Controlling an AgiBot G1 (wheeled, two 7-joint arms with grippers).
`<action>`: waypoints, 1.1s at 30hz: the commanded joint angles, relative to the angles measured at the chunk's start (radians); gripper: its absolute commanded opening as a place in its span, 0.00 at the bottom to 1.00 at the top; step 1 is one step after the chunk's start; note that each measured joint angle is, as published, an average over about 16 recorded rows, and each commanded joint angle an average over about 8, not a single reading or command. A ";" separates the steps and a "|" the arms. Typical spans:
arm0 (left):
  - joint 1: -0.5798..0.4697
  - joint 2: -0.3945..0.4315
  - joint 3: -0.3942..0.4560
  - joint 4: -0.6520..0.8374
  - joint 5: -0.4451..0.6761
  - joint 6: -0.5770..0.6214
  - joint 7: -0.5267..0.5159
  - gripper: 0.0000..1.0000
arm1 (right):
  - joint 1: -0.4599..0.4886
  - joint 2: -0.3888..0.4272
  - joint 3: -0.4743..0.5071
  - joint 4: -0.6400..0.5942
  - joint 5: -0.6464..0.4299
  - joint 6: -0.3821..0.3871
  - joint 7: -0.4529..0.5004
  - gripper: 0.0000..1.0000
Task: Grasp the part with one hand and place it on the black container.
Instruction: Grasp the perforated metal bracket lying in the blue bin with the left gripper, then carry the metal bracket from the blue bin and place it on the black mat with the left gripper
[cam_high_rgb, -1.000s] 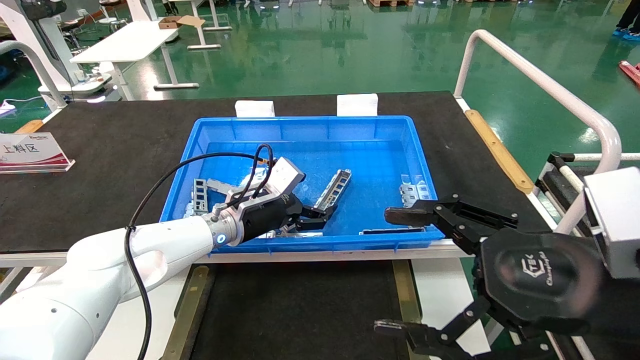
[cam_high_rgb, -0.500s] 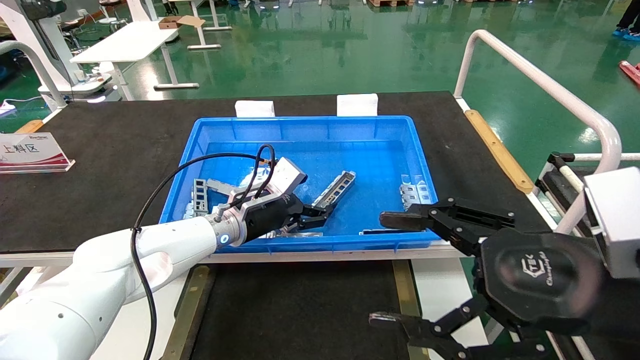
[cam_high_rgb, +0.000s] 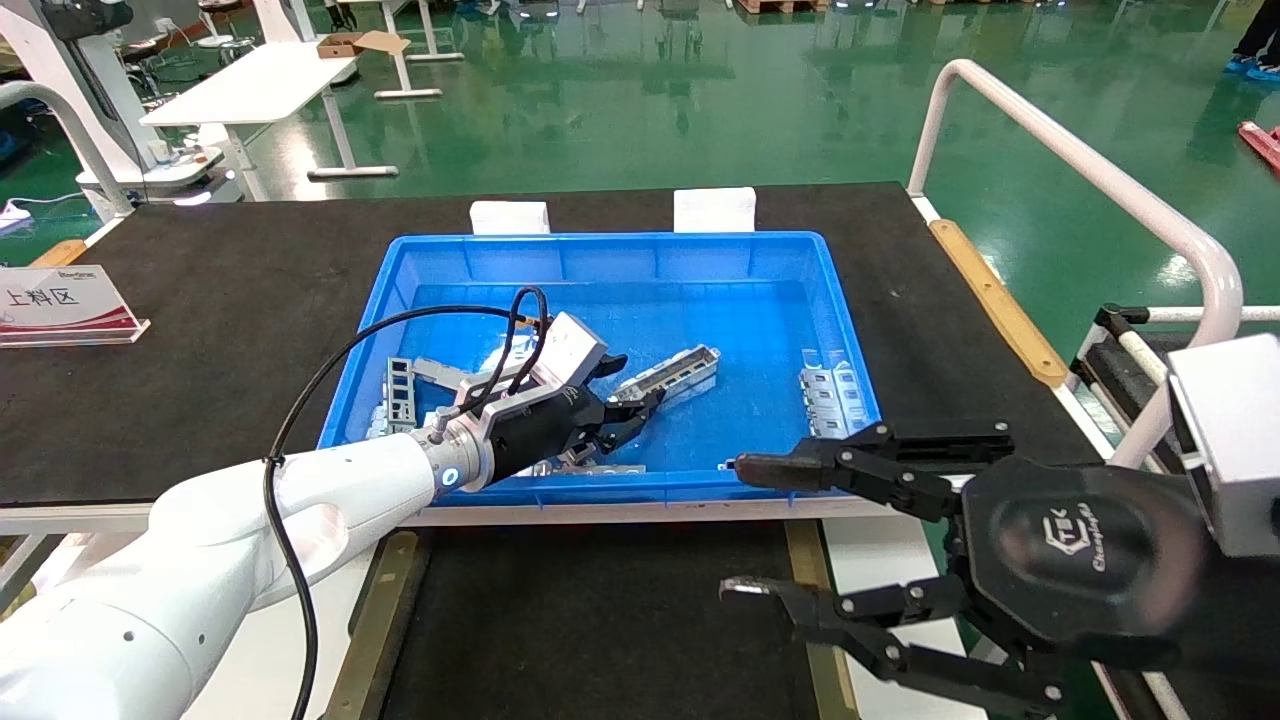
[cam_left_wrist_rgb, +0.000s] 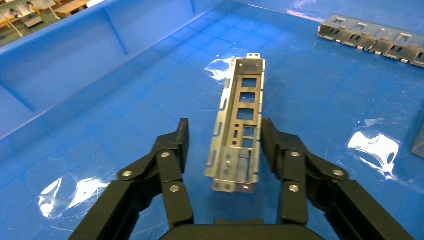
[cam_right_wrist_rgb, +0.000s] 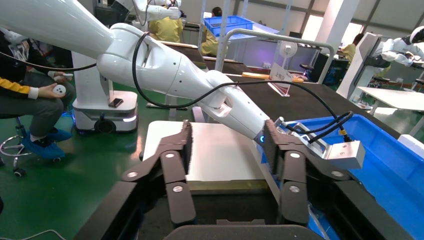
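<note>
Right gripper (cam_high_rgb: 745, 530), black linkage type, hangs nearest the robot at about 5 o'clock, over the gap between the flat matte black textured panel with brass-coloured side strips (cam_high_rgb: 600, 620) and the blue bin's near rim. Jaws part open and closing, nothing in them.

The black panel, at 6 o'clock, is bare in the part that shows. This is the drop-off, and no part lies on it yet.

Left gripper (cam_high_rgb: 632, 395), black, on a white arm, reaches into the blue plastic bin (cam_high_rgb: 620, 245) on the black bench (cam_high_rgb: 250, 270). Its wrist view shows the jaws part open, one finger (cam_left_wrist_rgb: 172, 150) on each side of the narrow silver-grey stamped metal channel (cam_left_wrist_rgb: 239, 142). A gap remains on the left side, so it is bracketed, not gripped. Straddling across the narrow width suits the raised side edges, which should give the pads flat faces to close on.

The channel lies on the glossy bin floor near centre, its row of rectangular cut-outs facing up.

Farther off at 2 o'clock inside the bin, a wider slotted silver plate (cam_high_rgb: 830, 390) lies apart.
</note>
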 joint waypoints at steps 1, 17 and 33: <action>0.000 0.000 0.008 0.000 -0.011 -0.003 0.002 0.00 | 0.000 0.000 0.000 0.000 0.000 0.000 0.000 0.00; -0.007 0.001 0.058 -0.016 -0.102 -0.008 0.024 0.00 | 0.000 0.000 0.000 0.000 0.000 0.000 0.000 0.00; -0.055 -0.012 0.104 -0.070 -0.207 0.124 0.068 0.00 | 0.000 0.000 -0.001 0.000 0.000 0.000 0.000 0.00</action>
